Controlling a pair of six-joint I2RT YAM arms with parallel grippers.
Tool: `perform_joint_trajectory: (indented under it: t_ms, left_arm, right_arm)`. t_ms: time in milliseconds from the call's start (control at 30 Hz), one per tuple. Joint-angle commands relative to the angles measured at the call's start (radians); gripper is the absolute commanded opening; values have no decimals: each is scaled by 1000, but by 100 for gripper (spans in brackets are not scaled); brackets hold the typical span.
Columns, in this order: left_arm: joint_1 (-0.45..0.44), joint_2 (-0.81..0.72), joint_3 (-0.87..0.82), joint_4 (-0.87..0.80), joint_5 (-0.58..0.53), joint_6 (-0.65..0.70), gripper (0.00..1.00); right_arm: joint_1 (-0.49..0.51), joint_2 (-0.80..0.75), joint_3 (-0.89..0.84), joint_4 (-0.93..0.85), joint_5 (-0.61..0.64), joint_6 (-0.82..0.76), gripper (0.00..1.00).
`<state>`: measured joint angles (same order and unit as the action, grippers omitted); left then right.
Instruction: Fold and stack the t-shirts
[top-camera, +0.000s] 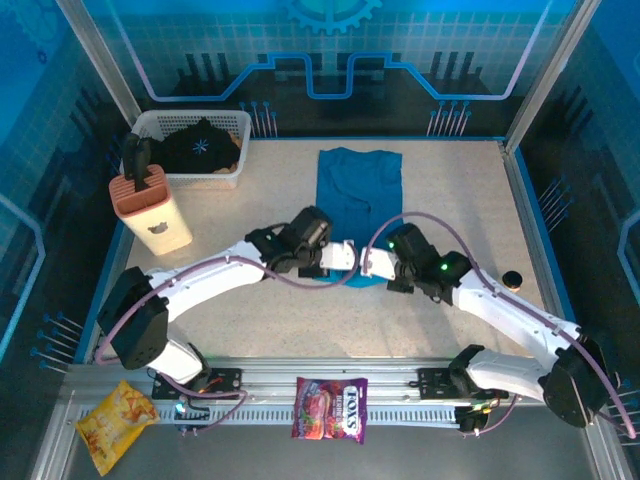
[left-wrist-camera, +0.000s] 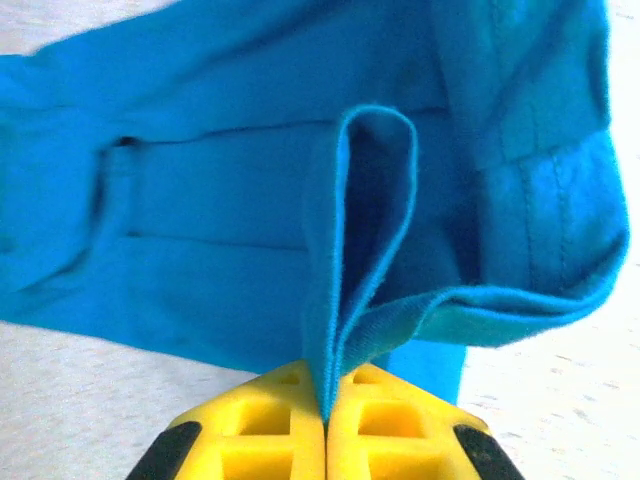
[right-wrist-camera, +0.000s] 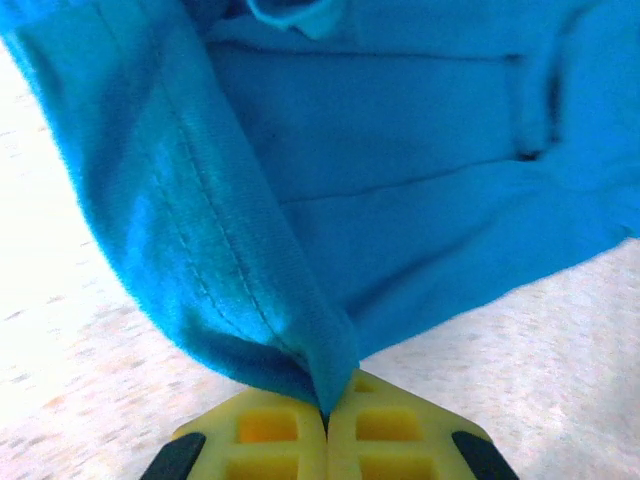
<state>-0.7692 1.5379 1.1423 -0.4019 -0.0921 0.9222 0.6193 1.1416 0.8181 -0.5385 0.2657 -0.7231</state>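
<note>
Partly done: teal t-shirt (top-camera: 358, 190), centre frame on counter (top-camera: 460, 200), sides folded in; left gripper (left-wrist-camera: 326, 405) and right gripper (right-wrist-camera: 326, 400) both pinch its near hem, jaws closed. Black t-shirt (top-camera: 200, 145) lies unfolded in basket (top-camera: 240, 125), upper left

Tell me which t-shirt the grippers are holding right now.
The teal-blue t-shirt on the table: left gripper and right gripper are both shut on its near hem. The black t-shirt sits in the white basket, untouched.
</note>
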Motion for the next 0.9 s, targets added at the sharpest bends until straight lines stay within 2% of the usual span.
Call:
perform_joint_trajectory:
  t_ms: [0, 100, 300, 500, 667, 733, 867]
  left_arm:
    - [58, 69, 96, 13, 15, 6, 0]
    - [103, 147, 177, 20, 12, 9, 0]
    - [167, 304, 292, 64, -23, -1, 0]
    - [218, 444, 393, 113, -46, -17, 0]
    - [241, 536, 453, 139, -46, -13, 0]
    - [246, 566, 470, 146, -45, -16, 2]
    - [254, 617, 491, 156, -44, -22, 12]
  right_arm:
    - [-81, 66, 78, 132, 10, -5, 0]
    - [-152, 146, 131, 202, 6, 6, 0]
    - [-231, 320, 181, 372, -5, 14, 0]
    - [-256, 514, 238, 487, 55, 51, 0]
    - [-261, 635, 298, 502, 111, 97, 0]
    - [-262, 669, 319, 499, 135, 112, 0]
    - [-262, 723, 350, 488, 177, 135, 0]
